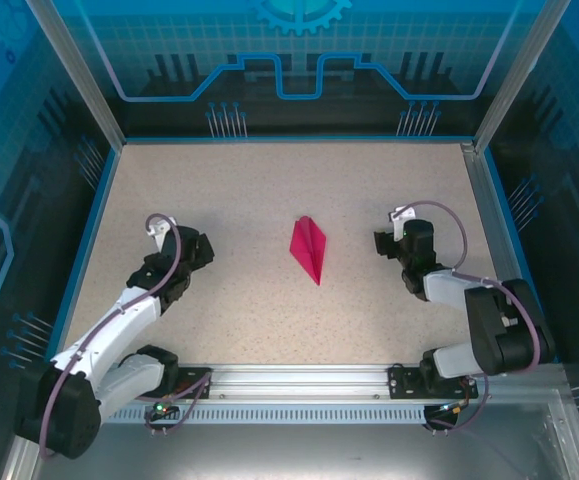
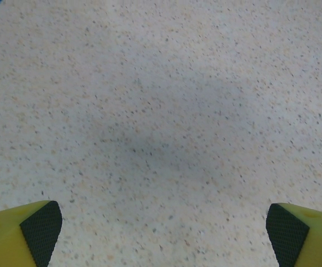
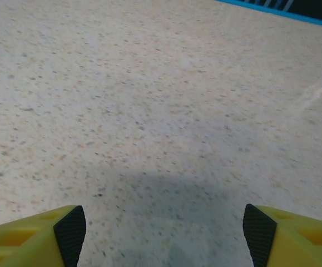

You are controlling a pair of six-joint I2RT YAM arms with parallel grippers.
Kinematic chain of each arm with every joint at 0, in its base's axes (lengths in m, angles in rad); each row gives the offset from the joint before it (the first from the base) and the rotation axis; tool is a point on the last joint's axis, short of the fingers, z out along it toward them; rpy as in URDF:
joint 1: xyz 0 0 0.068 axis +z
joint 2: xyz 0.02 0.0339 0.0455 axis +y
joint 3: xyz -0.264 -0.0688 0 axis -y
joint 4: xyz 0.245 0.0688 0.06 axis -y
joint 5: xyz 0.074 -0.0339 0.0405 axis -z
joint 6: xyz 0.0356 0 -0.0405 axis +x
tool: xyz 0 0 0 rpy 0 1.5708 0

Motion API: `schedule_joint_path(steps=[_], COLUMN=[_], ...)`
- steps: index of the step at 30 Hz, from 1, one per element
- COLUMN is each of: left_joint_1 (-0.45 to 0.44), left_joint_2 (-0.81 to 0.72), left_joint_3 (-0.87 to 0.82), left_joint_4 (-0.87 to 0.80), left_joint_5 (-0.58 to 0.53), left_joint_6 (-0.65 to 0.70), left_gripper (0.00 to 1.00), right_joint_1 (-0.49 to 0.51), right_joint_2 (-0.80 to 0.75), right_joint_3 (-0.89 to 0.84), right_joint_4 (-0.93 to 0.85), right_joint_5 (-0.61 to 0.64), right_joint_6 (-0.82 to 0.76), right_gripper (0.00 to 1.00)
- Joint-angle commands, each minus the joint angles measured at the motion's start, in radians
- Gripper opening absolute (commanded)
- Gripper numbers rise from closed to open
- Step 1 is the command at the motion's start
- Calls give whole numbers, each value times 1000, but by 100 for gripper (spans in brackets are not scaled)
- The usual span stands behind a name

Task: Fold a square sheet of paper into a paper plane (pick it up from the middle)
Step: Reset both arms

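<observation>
Lying between left hand (image 2: 163, 223) and right hand (image 3: 164, 233), both gaping: paper plane (image 1: 309, 250) overhead, table (image 2: 161, 111) wrist-side.

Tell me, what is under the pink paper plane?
The paper plane lies on the speckled table. The patch of table right beneath it is covered by the paper, so that part cannot be seen.

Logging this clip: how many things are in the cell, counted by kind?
Paper plane: 1
Robot arms: 2, the left arm and the right arm
Total: 3
</observation>
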Motion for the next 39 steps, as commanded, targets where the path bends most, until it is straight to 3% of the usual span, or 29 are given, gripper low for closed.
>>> schedule_joint_path(steps=[1, 3, 6, 7, 8, 9, 13, 23, 28, 32, 36, 37, 39], left_joint_1=[56, 71, 71, 71, 72, 72, 73, 76, 119, 189, 211, 214, 217], left_joint_2=[26, 44, 65, 74, 83, 90, 135, 379, 491, 485, 538, 513, 522], left_joint_3=[-7, -2, -15, -20, -25, -29, -121, -140, -127, -114, -193, -173, -172], left_joint_4=[88, 116, 215, 252, 288, 323, 612, 919, 1035, 982, 1175, 1090, 1103], left_joint_5=[15, 4, 3, 3, 3, -1, 13, 74, 130, 263, 338, 356, 362], left_joint_6=[73, 84, 126, 148, 176, 202, 350, 488, 512, 463, 472, 465, 467], left_gripper=[99, 98, 99, 98, 98, 99, 99, 99, 98, 98, 98, 98, 98], right_joint_1=[-71, -45, -45, -75, -89, -80, -73, -73, -74, -75, -74, -74, -75], right_joint_2=[31, 66, 67, 66, 66, 66, 67, 67, 67, 67, 67, 67, 67], right_joint_3=[2, -84, -37, -21, -22, -23, -23, -21, -22, -22, -22, -21, -21], right_joint_4=[153, 347, 246, 214, 215, 219, 219, 214, 215, 214, 215, 215, 215], right_joint_5=[-223, -162, -75, -119, -133, -117, -104, -109, -110, -110, -110, -110, -110], right_joint_6=[-26, -36, 6, 33, 37, 35, 30, 28, 29, 30, 29, 29, 29], right_gripper=[77, 78, 79, 81, 98, 99, 99, 99, 99, 99, 100, 99, 99])
